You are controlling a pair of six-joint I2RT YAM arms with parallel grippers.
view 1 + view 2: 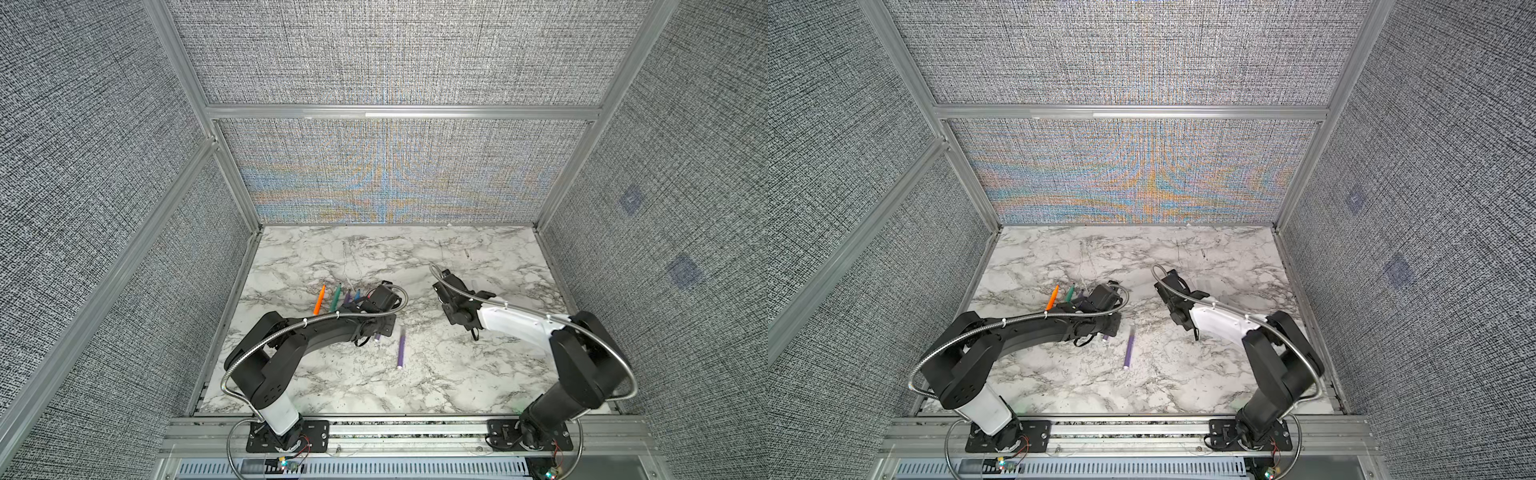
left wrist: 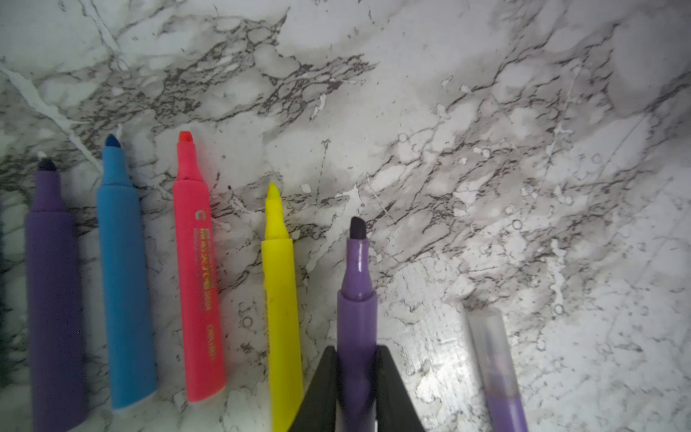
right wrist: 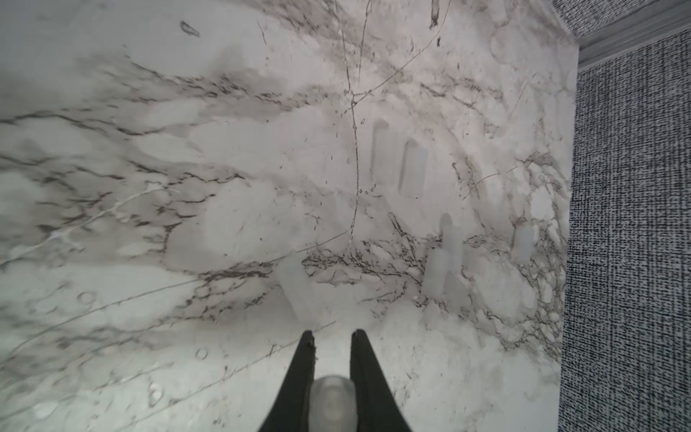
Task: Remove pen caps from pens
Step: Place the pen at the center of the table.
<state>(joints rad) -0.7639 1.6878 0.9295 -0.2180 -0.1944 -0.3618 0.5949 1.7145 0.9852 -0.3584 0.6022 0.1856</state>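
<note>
An uncapped purple pen is clamped by its barrel in the left gripper, close to the marble table at the right end of the row of uncapped pens, apparently to be laid in line with them. A clear pen cap is pinched in the right gripper on the right side, near the loose pen caps gathered there, so caps are kept apart from pens. One capped purple pen lies alone on the near side.
</note>
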